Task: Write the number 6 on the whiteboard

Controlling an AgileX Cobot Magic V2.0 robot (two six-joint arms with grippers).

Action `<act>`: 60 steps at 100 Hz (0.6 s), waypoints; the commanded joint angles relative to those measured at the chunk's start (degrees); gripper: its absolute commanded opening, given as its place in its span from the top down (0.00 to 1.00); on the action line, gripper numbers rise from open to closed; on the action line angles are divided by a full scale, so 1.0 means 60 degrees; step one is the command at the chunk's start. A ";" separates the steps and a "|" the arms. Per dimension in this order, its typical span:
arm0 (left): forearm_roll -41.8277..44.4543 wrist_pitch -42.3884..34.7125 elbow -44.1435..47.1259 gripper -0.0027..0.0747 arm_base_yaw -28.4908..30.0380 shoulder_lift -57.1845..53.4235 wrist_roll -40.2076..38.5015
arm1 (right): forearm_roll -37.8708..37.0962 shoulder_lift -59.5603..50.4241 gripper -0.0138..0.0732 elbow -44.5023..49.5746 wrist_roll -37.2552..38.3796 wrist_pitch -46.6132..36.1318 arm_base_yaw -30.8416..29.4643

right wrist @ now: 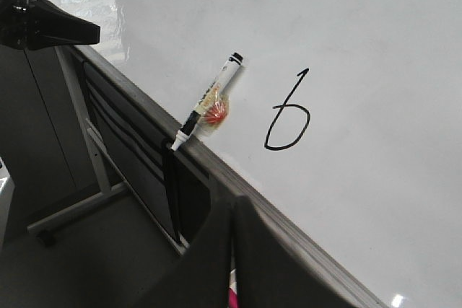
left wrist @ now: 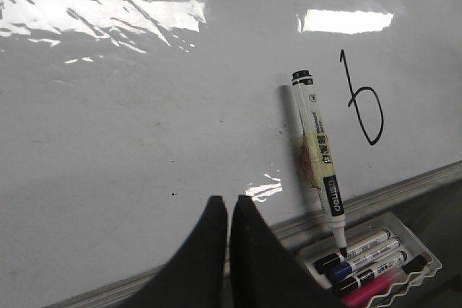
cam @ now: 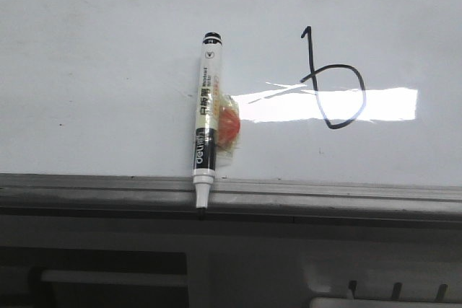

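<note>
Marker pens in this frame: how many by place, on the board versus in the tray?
On the whiteboard: 1, the marker pen, tip down, by the number 6.
In the pen tray: 4, three white-barrelled, and one pink.
Total: 5

The grey ledge (cam: 346,196) under the whiteboard (cam: 94,55) is crossed by the tip of the marker pen (cam: 206,119), held tip down on the board.

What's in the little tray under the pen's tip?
The clear tray holds more markers: black- and blue-capped ones and a pink one. The marker pen on the whiteboard points its tip down toward them. The tray's bottom is covered.
</note>
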 commanded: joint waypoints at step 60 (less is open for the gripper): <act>1.3987 0.2446 0.1656 0.99 0.4431 -0.3311 -1.0554 | -0.0068 -0.0053 0.90 -0.0188 0.0023 -0.0725 -0.0070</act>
